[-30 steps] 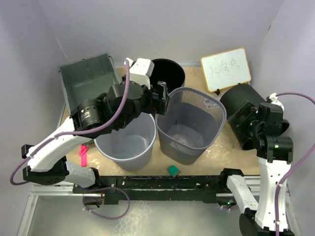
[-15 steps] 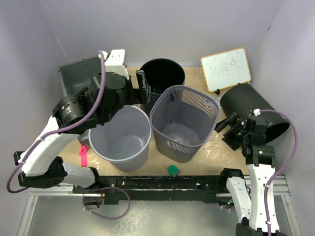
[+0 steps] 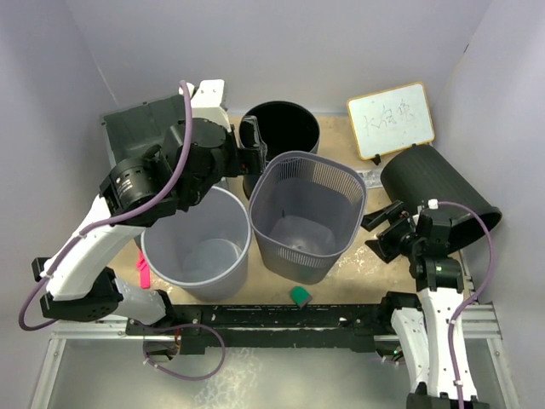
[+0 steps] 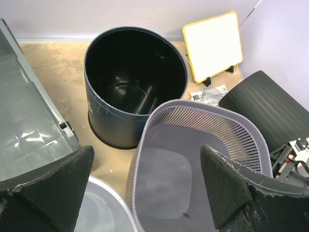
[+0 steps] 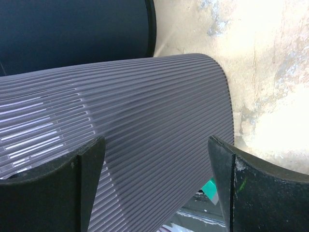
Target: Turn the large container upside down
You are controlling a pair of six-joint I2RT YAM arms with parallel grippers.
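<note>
The large container (image 3: 136, 129), a dark grey rectangular crate, sits at the back left, partly hidden by my left arm. In the left wrist view its inner wall (image 4: 26, 125) fills the left edge. My left gripper (image 3: 254, 152) is open and empty, just right of the crate, above the gap between the black round bin and the mesh basket; its own view (image 4: 147, 193) shows the jaws wide apart. My right gripper (image 3: 377, 232) is open and empty at the right, its jaws facing the ribbed side of the mesh basket (image 5: 145, 121).
A black round bin (image 3: 281, 132) stands at the back. A grey mesh basket (image 3: 306, 213) and a round light grey bin (image 3: 196, 247) stand side by side in front. A black ribbed bin (image 3: 438, 187) lies on its side at the right. A whiteboard (image 3: 390, 119) is at the back right. A green block (image 3: 299, 296) and a pink marker (image 3: 143, 271) lie near the front.
My left arm swung left and back from over the mesh basket toward the crate. My right arm drew nearer and turned toward the basket. The basket and light grey bin shifted slightly left.
</note>
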